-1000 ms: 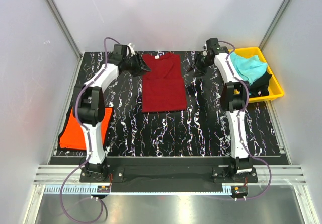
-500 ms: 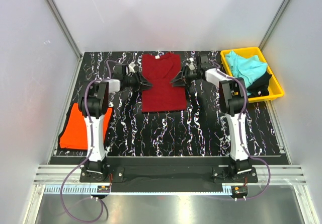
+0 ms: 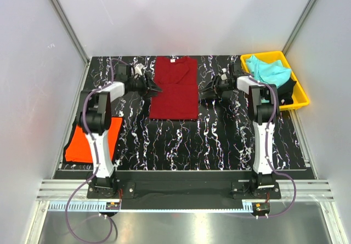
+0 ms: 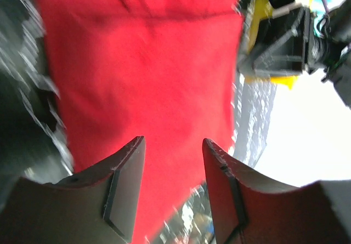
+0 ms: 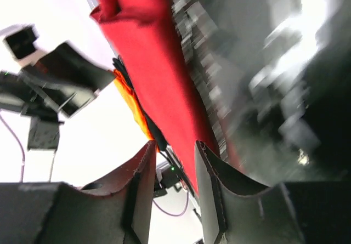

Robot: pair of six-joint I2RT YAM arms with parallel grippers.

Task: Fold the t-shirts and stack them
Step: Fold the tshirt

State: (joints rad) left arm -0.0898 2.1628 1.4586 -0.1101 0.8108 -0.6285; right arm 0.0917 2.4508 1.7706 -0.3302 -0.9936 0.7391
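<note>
The dark red t-shirt [image 3: 174, 88] lies flat at the back middle of the table, folded to a compact rectangle, neck label at the far end. It fills the left wrist view [image 4: 142, 74] and shows in the right wrist view [image 5: 159, 57]. My left gripper [image 3: 155, 89] is open and empty at the shirt's left edge [image 4: 173, 145]. My right gripper [image 3: 205, 94] is open and empty just off its right edge [image 5: 173, 145]. The orange t-shirt [image 3: 88, 140] lies at the table's left edge. The turquoise t-shirt [image 3: 266, 70] and the black t-shirt [image 3: 286, 85] lie in the tray.
The yellow plastic tray [image 3: 300, 98] stands at the back right corner. Grey walls close in the table on the left, back and right. The black marbled tabletop [image 3: 181, 145] stretches in front of the red shirt.
Both grippers came from the shirt's far corners down to its sides, closed in, then drew slightly outward. The red shirt's near part has shifted a little left.
</note>
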